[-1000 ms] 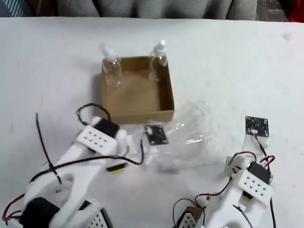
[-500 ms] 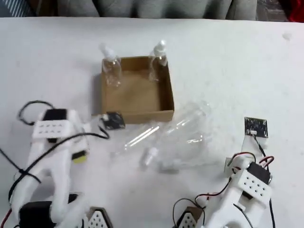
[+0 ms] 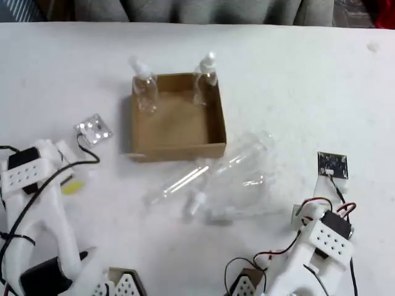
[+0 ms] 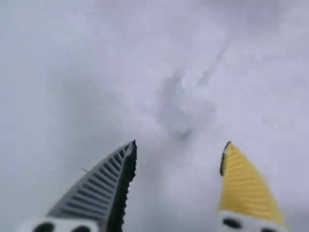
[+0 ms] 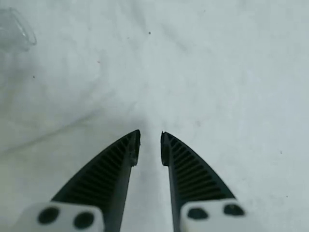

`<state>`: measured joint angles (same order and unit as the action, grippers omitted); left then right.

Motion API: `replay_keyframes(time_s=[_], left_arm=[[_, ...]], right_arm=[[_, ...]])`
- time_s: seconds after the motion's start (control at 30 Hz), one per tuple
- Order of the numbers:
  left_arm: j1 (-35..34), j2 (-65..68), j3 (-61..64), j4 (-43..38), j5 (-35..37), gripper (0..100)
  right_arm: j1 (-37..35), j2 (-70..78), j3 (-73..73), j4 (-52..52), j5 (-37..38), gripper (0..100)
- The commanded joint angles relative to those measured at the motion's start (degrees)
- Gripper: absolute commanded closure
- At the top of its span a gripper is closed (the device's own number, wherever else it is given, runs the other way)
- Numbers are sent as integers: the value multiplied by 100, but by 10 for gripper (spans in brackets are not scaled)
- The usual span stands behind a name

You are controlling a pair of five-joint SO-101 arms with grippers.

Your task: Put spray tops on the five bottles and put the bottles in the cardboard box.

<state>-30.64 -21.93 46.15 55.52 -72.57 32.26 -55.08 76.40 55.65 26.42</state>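
The cardboard box [image 3: 178,123] sits mid-table. Two clear bottles with white spray tops stand in its far corners, one at the left [image 3: 146,90] and one at the right [image 3: 205,78]. In front of the box, more clear bottles [image 3: 237,172] lie on their sides without tops. Beside them lie a spray top with a long tube [image 3: 180,180] and a loose white spray head [image 3: 196,201]. My left gripper [image 4: 178,150] is open over a white spray top at the table's left, its yellow finger [image 3: 72,187] visible from above. My right gripper [image 5: 150,137] is nearly shut and holds nothing, with a bottle rim [image 5: 18,28] nearby.
A white cloth [image 3: 296,86] covers the table. The right arm's body [image 3: 324,237] sits at the near right, and a small circuit board [image 3: 333,164] stands ahead of it. The left arm [image 3: 31,185] takes up the near left.
The left arm has swung from in front of the box out to the table's left side, uncovering the lying bottles and spray top. The right arm has not moved.
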Motion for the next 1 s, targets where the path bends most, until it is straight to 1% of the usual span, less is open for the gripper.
replay_keyframes(time_s=[0.0,0.13,0.23,0.3,0.5,0.57,0.63,0.73,0.8,0.9,0.97], left_arm=[[-180,-48,-316,-334,132,711],[-145,-92,-290,-273,853,714],[-145,-92,-334,176,1512,714],[-136,-92,-334,466,2075,714],[-145,-92,-316,1354,4316,718],[-145,-92,-299,1495,5266,753],[-136,-84,-299,1380,6031,810],[-145,-48,-273,976,6866,873],[-145,-48,-273,879,7420,877],[-136,-48,-281,853,8703,862],[4,-48,-299,844,9266,843]], right_arm=[[-48,-75,-26,-84,70,961],[-48,-75,-26,-84,70,961],[-48,-75,-26,-84,70,961],[-48,-75,-26,-84,70,961],[-57,-75,-26,-84,70,961],[-57,-75,-26,-84,79,961],[-57,-75,-26,-84,79,961],[-57,-75,-18,-84,79,961],[-57,-75,-18,-84,79,961],[-57,-75,-18,-84,79,961],[-57,-75,-18,-84,79,960]])
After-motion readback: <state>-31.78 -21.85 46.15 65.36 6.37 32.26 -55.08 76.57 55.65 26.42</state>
